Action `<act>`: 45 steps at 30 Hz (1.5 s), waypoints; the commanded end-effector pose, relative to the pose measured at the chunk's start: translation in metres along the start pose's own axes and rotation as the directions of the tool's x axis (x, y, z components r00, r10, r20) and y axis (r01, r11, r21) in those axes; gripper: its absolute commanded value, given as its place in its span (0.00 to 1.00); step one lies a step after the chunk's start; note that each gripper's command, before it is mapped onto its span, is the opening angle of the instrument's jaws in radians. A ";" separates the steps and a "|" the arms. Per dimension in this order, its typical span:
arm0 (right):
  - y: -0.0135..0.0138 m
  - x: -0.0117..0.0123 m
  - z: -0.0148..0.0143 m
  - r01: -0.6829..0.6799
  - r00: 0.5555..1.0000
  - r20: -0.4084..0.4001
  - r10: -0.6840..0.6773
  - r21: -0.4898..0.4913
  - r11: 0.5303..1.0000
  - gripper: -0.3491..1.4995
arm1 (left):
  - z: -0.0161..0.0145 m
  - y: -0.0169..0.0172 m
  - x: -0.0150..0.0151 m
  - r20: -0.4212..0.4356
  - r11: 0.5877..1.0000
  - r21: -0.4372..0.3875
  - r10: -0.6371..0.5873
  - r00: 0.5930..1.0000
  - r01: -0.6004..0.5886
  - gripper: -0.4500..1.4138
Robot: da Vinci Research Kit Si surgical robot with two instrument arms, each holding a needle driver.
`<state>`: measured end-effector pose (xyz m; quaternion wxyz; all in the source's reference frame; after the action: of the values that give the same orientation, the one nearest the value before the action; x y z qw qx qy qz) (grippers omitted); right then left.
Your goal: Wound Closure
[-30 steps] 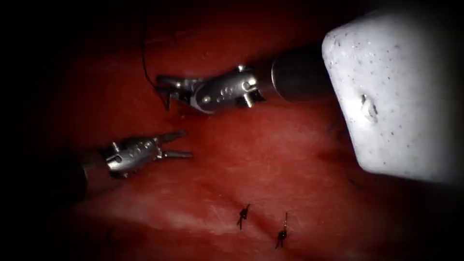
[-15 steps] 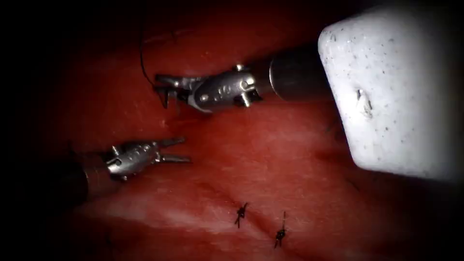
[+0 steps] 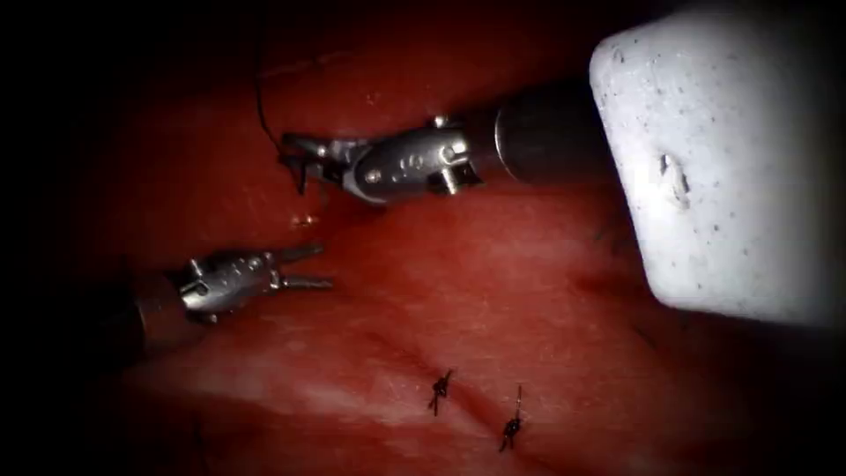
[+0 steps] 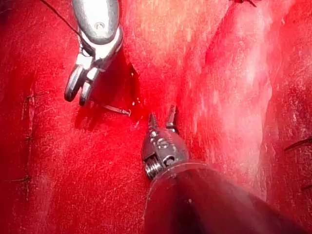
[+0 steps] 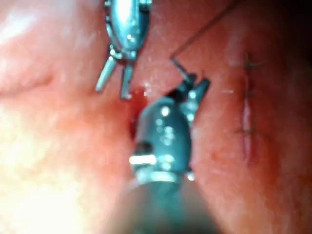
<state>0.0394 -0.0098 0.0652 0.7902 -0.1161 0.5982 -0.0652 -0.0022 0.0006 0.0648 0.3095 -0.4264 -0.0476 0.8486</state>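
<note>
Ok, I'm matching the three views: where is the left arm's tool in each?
Endoscope: left arm's tool, claw open and empty, below and left of the right arm's tool.
Left wrist: left arm's tool, at its own shaft's end.
Right wrist: left arm's tool, tips pointing toward the camera.
Shared landmark: right arm's tool.

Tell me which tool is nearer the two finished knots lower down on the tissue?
Left. The left tool sits up and to the left of the knots, holding nothing. The right tool is farther away above them, gripping the thread.
</note>
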 end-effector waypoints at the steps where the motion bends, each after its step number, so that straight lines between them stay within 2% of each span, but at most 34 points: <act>1: -0.0007 -0.0002 0.0008 -0.001 1.000 -0.002 0.001 0.001 1.000 0.00 | 0.0008 0.0004 -0.0001 -0.002 1.000 0.002 0.003 1.000 -0.003 0.30; 25: -0.0008 -0.0003 0.0008 -0.001 1.000 -0.002 0.001 0.001 1.000 0.00 | 0.0041 -0.0016 -0.0018 0.023 0.999 0.038 0.018 1.000 -0.019 0.30; 35: -0.0008 -0.0003 0.0009 -0.001 1.000 0.001 0.001 0.003 1.000 0.00 | 0.0062 -0.0023 -0.0058 0.086 0.999 0.021 0.044 0.995 -0.046 0.30; 41: -0.0011 -0.0007 0.0010 0.004 1.000 0.009 -0.004 0.015 1.000 0.00 | 0.0053 -0.0025 -0.0069 0.090 0.999 0.014 0.042 0.995 -0.044 0.30; 45: -0.0017 -0.0020 0.0012 -0.038 0.999 0.030 0.037 0.036 0.999 0.00 | 0.0047 -0.0029 -0.0073 0.093 0.999 0.010 0.045 0.995 -0.046 0.30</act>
<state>0.0395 -0.0101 0.0670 0.8013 -0.0944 0.5877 -0.0608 -0.0005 -0.0002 0.0732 0.2903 -0.3849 -0.0463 0.8749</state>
